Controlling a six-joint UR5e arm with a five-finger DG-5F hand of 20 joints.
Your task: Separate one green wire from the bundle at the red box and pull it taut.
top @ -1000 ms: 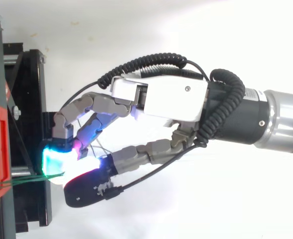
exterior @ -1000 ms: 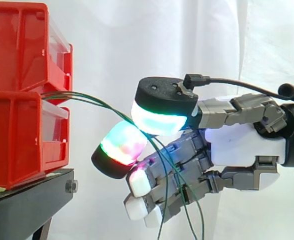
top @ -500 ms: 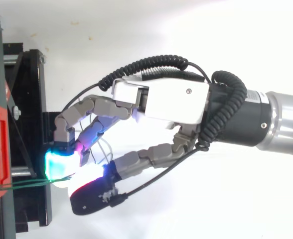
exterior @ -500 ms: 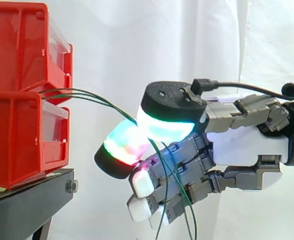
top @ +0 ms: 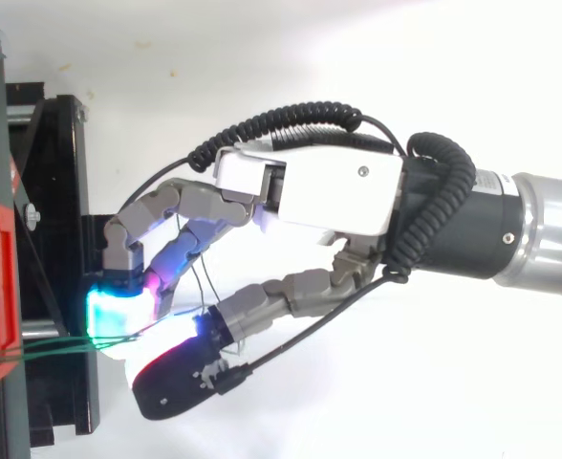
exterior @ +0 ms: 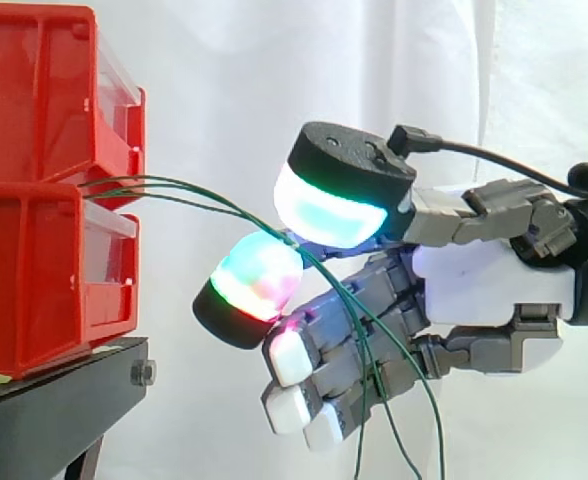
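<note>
Slack is seen in the green wires (exterior: pixel 244 215), which are led out together from between the stacked red bins (exterior: pixel 34 250) at the left, so neither separation nor tautening is judged done. Further right they are apparently pinched between the thumb pad (exterior: pixel 329 210) and a glowing finger pad (exterior: pixel 254 280), then draped down over the other curled fingers. The hand (exterior: pixel 484 285) is held level, reached in from the right.

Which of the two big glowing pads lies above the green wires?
The cyan-white pad with the black cap. The green wires run beneath it and over the green-and-red pad below.
</note>
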